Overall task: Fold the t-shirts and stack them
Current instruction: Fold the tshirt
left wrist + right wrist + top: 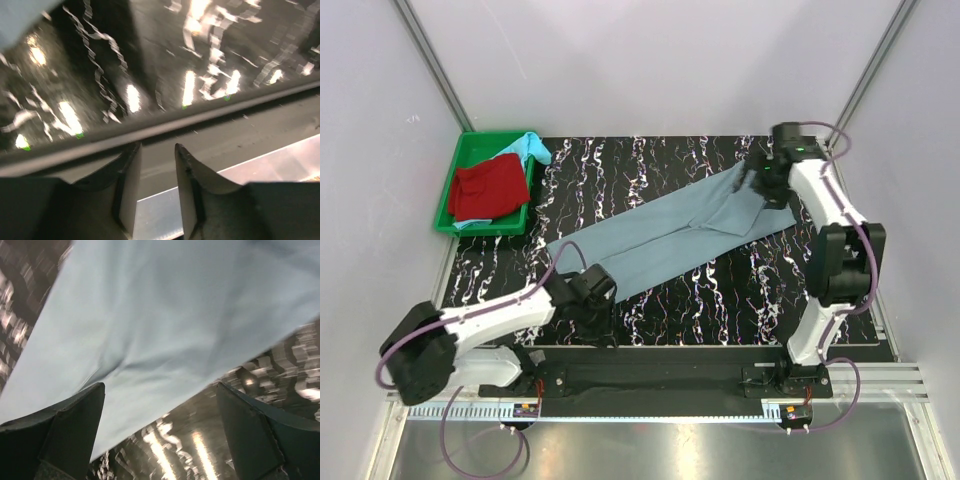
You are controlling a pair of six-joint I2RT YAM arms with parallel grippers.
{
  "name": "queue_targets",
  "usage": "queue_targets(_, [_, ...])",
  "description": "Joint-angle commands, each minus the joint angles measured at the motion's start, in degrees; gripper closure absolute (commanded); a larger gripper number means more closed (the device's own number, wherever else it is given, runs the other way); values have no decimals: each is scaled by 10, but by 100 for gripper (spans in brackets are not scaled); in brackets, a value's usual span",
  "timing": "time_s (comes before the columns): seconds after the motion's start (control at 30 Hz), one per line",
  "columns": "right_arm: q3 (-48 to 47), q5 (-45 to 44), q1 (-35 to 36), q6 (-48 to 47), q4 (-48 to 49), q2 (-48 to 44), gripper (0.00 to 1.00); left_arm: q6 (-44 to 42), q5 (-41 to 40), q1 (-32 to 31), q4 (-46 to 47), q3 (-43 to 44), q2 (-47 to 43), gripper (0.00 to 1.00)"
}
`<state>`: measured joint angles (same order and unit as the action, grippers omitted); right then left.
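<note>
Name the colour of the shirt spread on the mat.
Dusty grey-blue shirt, best seen in top external view.

The overhead view is bright, even and sharp, with only faint soft shadows on the marbled surface [720, 290]. Both wrist views are blurred. In the left one, lamp glare blotches the glossy surface. In the right, the grey-blue t-shirt [165, 325] looks soft and featureless.

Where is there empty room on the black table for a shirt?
Two bare patches of mat: the far strip between the green tray and the right arm, and the near side between the grey-blue shirt and the mat's near edge. The tray is crowded with the red shirt and turquoise shirt.
</note>
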<state>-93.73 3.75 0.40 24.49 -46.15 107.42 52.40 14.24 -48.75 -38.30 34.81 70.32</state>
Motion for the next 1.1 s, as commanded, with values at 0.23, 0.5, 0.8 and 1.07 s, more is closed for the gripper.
queue_targets(0.23, [15,-73,157,224,-29,22,1,-1,-199,-47,-120,166,-165,52])
queue_targets(0.5, [-69,-126,253,349,-94,111,0,-216,-150,73,-151,248,-55,28])
queue_targets(0.8, [-181,-164,251,347,-134,175,0,-433,-169,190,-106,353,198,21])
queue_targets(1.07, [-247,-194,251,348,-192,250,0,-445,-155,218,-62,351,304,20])
